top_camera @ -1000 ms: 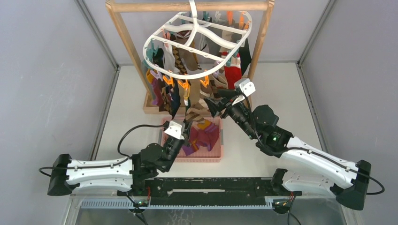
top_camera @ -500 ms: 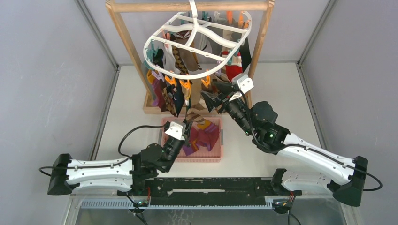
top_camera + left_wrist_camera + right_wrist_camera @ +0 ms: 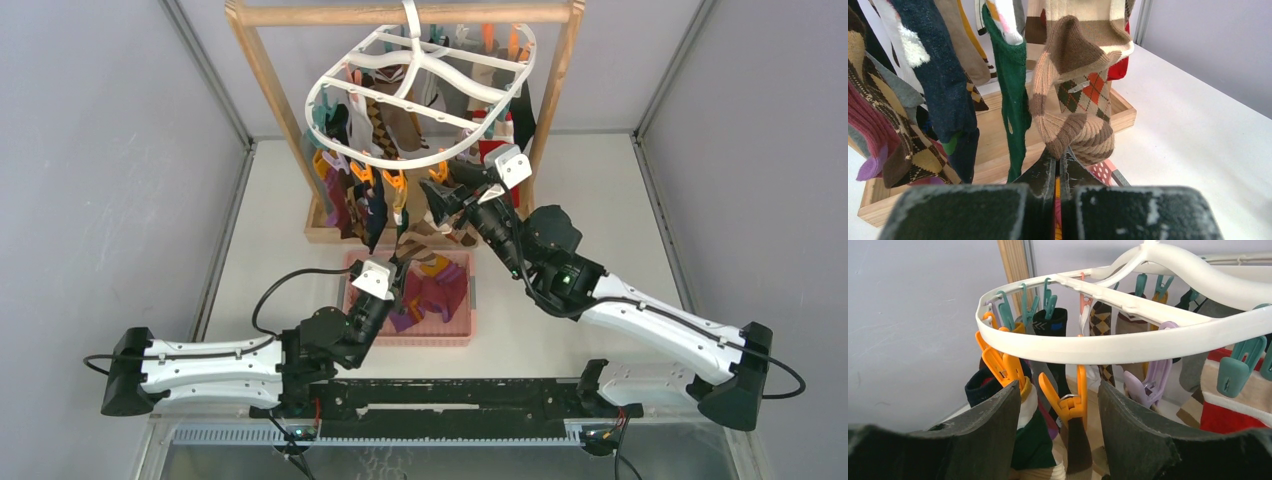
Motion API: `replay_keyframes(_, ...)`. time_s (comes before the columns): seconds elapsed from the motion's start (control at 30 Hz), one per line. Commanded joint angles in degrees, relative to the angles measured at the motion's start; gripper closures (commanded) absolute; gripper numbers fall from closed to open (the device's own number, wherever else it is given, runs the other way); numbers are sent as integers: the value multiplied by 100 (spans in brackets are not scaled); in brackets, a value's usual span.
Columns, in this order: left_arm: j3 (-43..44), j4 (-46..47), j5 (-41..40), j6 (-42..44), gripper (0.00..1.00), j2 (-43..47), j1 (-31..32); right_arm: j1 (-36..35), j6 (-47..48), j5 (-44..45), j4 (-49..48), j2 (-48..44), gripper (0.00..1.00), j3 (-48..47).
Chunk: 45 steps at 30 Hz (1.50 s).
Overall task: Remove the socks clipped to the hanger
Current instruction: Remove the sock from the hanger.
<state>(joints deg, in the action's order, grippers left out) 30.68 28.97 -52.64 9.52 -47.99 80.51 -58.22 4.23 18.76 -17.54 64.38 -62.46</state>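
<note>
Hidden or unclear:
- Socks on the hanger overlap heavily, so no reliable count. Back-row ones are behind the ring and spokes.
- Clips are orange, teal and lilac. Many are tucked behind the ring or socks, so no count for them either.
- Left arm covers the left end of the pink basket. The pile inside shows purple and mustard, but I can't separate the pieces.
- Both wrist views are cut off at the bottom by their own fingers.

Counts: 2 arms, 1 hanger, 1 wooden frame, 1 basket.

Hanger hangs by its hook from the frame's top bar, above the back of the white surface. The basket sits just in front of the frame base.

Left hand: fingers fully together, pinching the toe of a beige-brown striped sock that hangs from the hanger's near rim.

Right hand: fingers moderately spread, up under the near rim. One orange clip sits between them, and I can't tell whether either finger touches it.
</note>
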Motion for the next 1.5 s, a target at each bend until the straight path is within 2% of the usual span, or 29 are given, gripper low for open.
replay_keyframes(0.0, -78, 83, -128, 112, 100, 71, 52, -51, 148, 95, -331, 120, 36, -314)
replay_keyframes(0.47, -154, 53, -177, 123, 100, 173, 59, -50, 183, 77, -442, 190, 49, -409)
replay_keyframes(0.6, -167, 49, -190, 121, 100, 179, 58, -53, 222, 58, -424, 204, 56, -436)
replay_keyframes(0.9, -167, 52, -194, 112, 100, 161, 56, -49, 270, 48, -325, 268, 82, -478)
replay_keyframes(0.97, -167, 51, -207, 112, 100, 157, 60, -52, 269, 59, -313, 262, 85, -481)
replay_keyframes(1.1, -175, 48, -208, 107, 100, 183, 59, -50, 250, 92, -250, 248, 81, -475)
replay_keyframes(1.13, -176, 52, -197, 113, 100, 192, 53, -48, 239, 101, -219, 237, 77, -472)
replay_keyframes(1.2, -176, 48, -183, 112, 100, 197, 57, -50, 200, 110, -130, 211, 62, -471)
replay_keyframes(1.27, -163, 39, -170, 112, 100, 188, 59, -50, 131, 114, -22, 159, 52, -458)
replay_keyframes(1.47, -134, 39, -169, 86, 100, 92, 55, -44, -53, 112, 21, -140, 41, -52)
